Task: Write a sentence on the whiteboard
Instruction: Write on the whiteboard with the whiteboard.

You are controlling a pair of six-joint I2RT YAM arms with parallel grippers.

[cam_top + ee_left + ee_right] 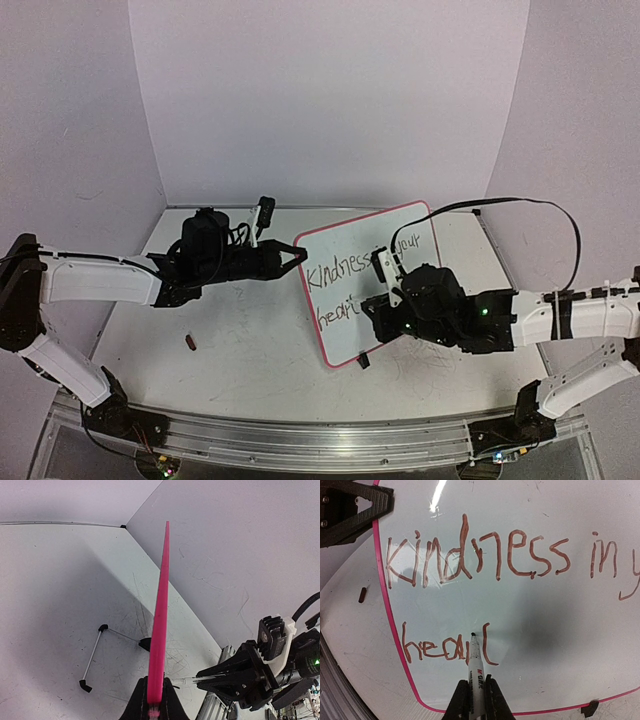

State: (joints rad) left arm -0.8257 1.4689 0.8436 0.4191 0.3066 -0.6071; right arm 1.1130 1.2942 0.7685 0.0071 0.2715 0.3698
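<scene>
The whiteboard (350,320), white with a pink rim, stands tilted on the table. My left gripper (298,257) is shut on its left edge; the left wrist view shows the rim (160,610) edge-on between the jaws of that gripper (154,700). The sentence (485,555) reads "Kindness in your" on the top line, with "hear" (432,647) and one curved stroke below. My right gripper (475,682) is shut on a white marker (475,665). Its black tip is at the board, just left of that stroke.
A small dark red cap (191,342) lies on the table left of the board. A black clip foot (364,361) sticks out at the board's near corner. A wire stand with black ends (95,655) rests behind the board. A black cable (545,208) arcs over the right arm.
</scene>
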